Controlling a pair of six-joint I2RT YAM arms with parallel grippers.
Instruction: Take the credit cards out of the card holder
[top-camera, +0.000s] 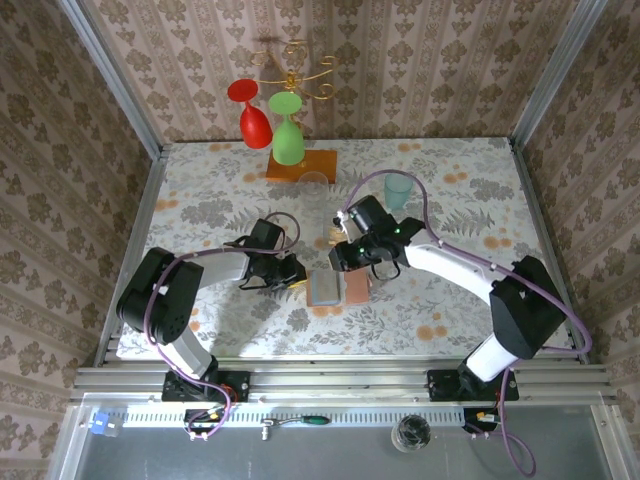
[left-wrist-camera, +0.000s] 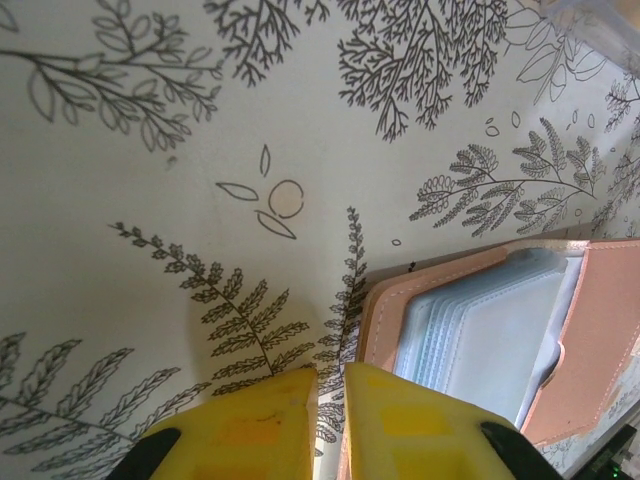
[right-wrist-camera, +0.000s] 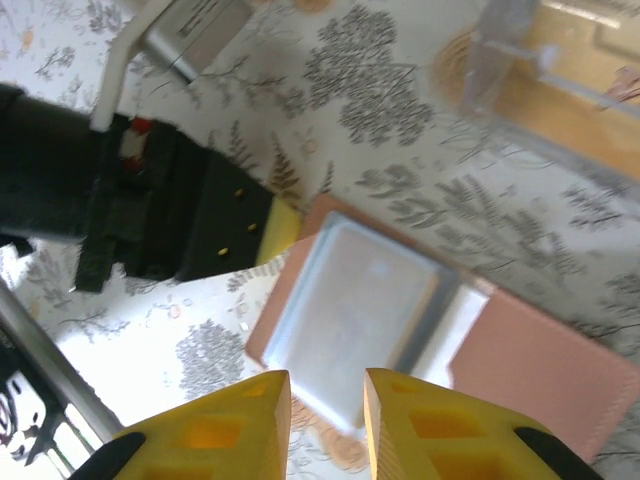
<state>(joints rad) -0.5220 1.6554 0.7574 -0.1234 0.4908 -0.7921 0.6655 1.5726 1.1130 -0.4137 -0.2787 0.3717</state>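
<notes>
Ideally, the nearly closed left gripper (left-wrist-camera: 330, 378) pins the card holder (left-wrist-camera: 600, 320); the right gripper (right-wrist-camera: 327, 388), slightly parted and empty, pinches a credit card.

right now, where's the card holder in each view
top external: card holder lies open, just below the middle of the picture.
left wrist: lower right, grey-blue pockets facing up.
right wrist: centre to lower right, salmon flap on the right side.
shared landmark: the left gripper, its yellow fingers at the pocket-side edge of the card holder.
</notes>
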